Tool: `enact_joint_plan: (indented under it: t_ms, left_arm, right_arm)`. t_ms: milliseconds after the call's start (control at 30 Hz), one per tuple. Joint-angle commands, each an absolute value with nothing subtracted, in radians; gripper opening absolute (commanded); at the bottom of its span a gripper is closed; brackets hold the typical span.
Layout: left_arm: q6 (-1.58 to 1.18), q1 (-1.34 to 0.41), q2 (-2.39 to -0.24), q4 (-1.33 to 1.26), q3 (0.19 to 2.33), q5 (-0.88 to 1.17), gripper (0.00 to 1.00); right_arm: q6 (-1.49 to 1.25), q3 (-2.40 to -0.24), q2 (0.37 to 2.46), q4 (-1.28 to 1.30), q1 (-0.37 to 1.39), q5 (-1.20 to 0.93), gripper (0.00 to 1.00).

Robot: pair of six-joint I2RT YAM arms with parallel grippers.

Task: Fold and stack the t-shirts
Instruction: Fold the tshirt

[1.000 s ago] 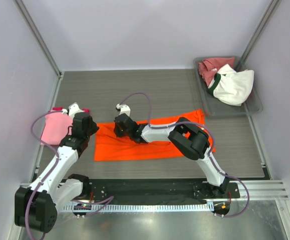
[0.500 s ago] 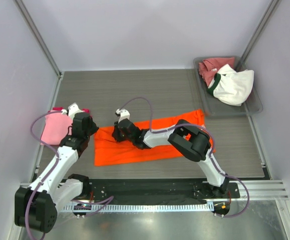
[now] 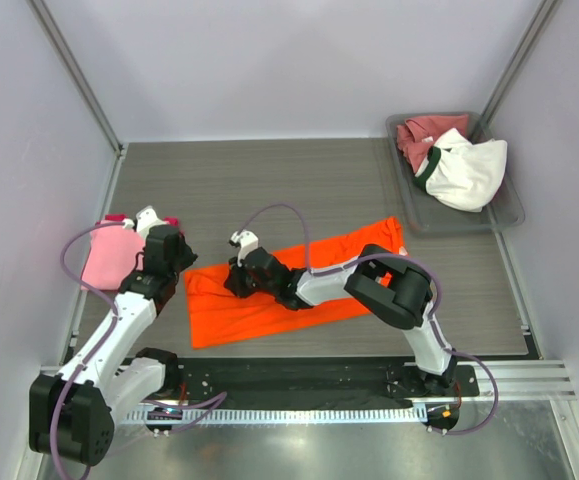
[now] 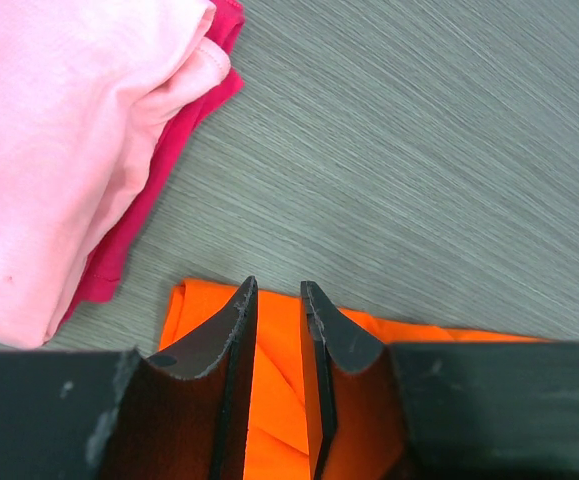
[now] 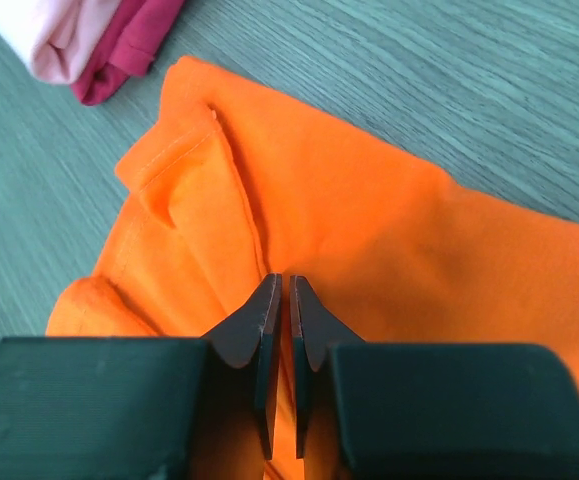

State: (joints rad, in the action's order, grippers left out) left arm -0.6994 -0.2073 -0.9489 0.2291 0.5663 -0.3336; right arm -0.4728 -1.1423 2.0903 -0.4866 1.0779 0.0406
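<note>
The orange t-shirt [image 3: 269,312] lies as a long, slanting band across the near middle of the worktop [image 3: 269,180]. Its left end is rumpled, with a turned-over flap and a seam running up to the right fingers [image 5: 259,335]. Those fingers are pressed almost together on a ridge of the orange cloth near that end, so they seem to have a thin pinch of it. The left fingers [image 4: 224,335] hang just over the shirt's left edge, parted by a narrow gap, with nothing between them that shows.

Near that edge sits a pile, a pink t-shirt [image 3: 109,258] on a magenta t-shirt [image 4: 184,130]. A red t-shirt [image 3: 421,135] and a white t-shirt [image 3: 469,172] lie in the tray [image 3: 514,215] at the far right.

The pinch looks slight, so it may slip, or take only the top layer and let the fold fall open. The rumpled end could be creased in, and the slant could leave the fold crooked. A pull leftward might shove the pile, and both sets of fingers may clash at one end
</note>
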Motion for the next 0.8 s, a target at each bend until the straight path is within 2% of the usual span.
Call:
enact_joint_plan:
  t_ms: [0,367,467,533,767]
  left_arm:
    - [-0.696,-0.209,-0.939,0.221,0.571,-0.362,0.25]
    - [-0.698,-0.209,-0.968,0.218,0.574,-0.356,0.25]
    - [-0.698,-0.209,-1.031,0.213,0.584,-0.324,0.25]
    - [-0.695,-0.209,-1.194,0.256,0.653,-0.298,0.25]
    - [-0.690,-0.202,-1.382,0.304,0.736,-0.261,0.22]
  right_arm:
    - [-0.443,-1.140,2.005,-0.563,1.080,0.012,0.14]
    - [-0.462,-1.244,2.080,-0.508,1.075,0.017,0.14]
    - [-0.465,-1.250,2.092,-0.502,1.065,0.018,0.14]
    - [-0.477,-1.252,2.108,-0.503,1.059,-0.020,0.14]
    - [-0.509,-1.226,2.138,-0.535,1.058,-0.055,0.14]
